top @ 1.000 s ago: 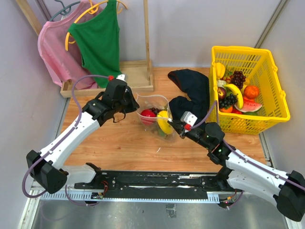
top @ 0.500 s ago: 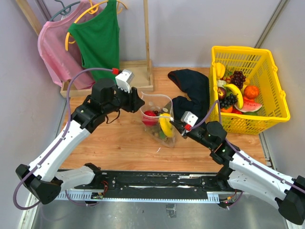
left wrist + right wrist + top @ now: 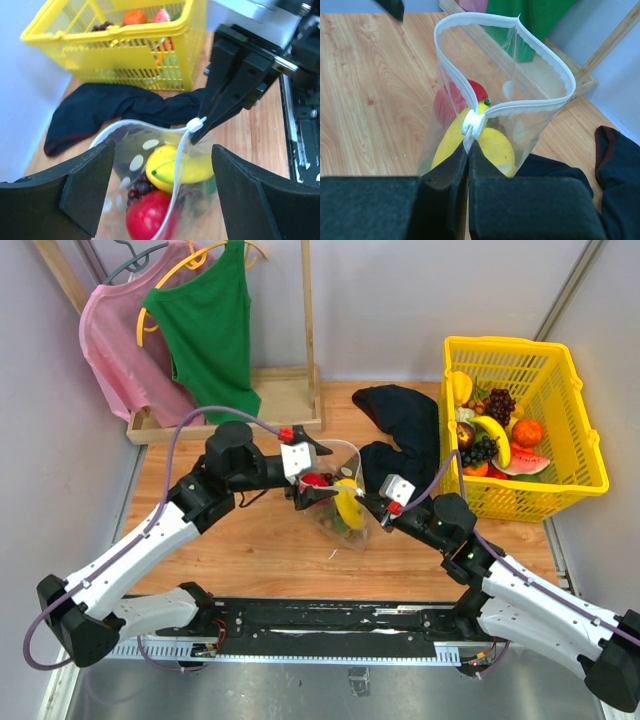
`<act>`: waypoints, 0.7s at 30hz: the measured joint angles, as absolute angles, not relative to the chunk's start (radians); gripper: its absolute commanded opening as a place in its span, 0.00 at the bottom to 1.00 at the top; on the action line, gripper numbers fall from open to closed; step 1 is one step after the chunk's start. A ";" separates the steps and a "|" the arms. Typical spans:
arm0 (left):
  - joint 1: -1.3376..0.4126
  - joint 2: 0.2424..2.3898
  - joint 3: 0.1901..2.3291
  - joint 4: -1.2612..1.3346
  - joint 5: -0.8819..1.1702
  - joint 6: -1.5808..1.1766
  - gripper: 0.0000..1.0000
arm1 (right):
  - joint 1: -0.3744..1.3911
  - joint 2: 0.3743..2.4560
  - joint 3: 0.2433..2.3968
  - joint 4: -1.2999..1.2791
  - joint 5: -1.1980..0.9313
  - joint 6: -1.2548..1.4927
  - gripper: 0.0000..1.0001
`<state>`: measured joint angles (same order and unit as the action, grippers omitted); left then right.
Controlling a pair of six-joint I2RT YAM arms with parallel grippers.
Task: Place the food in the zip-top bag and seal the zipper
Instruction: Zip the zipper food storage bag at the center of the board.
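The fruit is in and sealing is the step in hand. The zip-top bag (image 3: 342, 526) stands upright near the middle of the tabletop (image 3: 250, 550), just beside the dark navy cloth (image 3: 405, 430) on its right-edge side. A red apple (image 3: 147, 220), a banana (image 3: 347, 502) and dark grapes (image 3: 137, 187) show through its wall.

Its mouth points up and gapes in a loop. The zipper (image 3: 475, 16) has its long axis running roughly from the near-right end toward the far-left end.

The right gripper (image 3: 469, 150) has its jaws pressed together on the bag's edge just under the white slider (image 3: 472, 124). The left gripper (image 3: 308, 487) hovers at the opposite side of the mouth, jaws spread wide and holding nothing.

Next, I judge, the left jaws must grip the slider at the near-right end of the strip, beside the right gripper, before the slider is run along it.
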<state>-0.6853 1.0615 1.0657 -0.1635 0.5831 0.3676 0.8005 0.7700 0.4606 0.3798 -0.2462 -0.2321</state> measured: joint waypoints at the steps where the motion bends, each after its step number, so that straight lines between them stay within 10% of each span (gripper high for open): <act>1: -0.703 1.074 1.068 -0.162 0.600 0.417 0.82 | 0.801 0.769 0.461 0.379 -0.251 -0.232 0.01; 21: -0.780 1.304 1.198 -0.349 0.817 0.848 0.58 | 0.801 0.771 0.467 0.360 -0.324 -0.232 0.01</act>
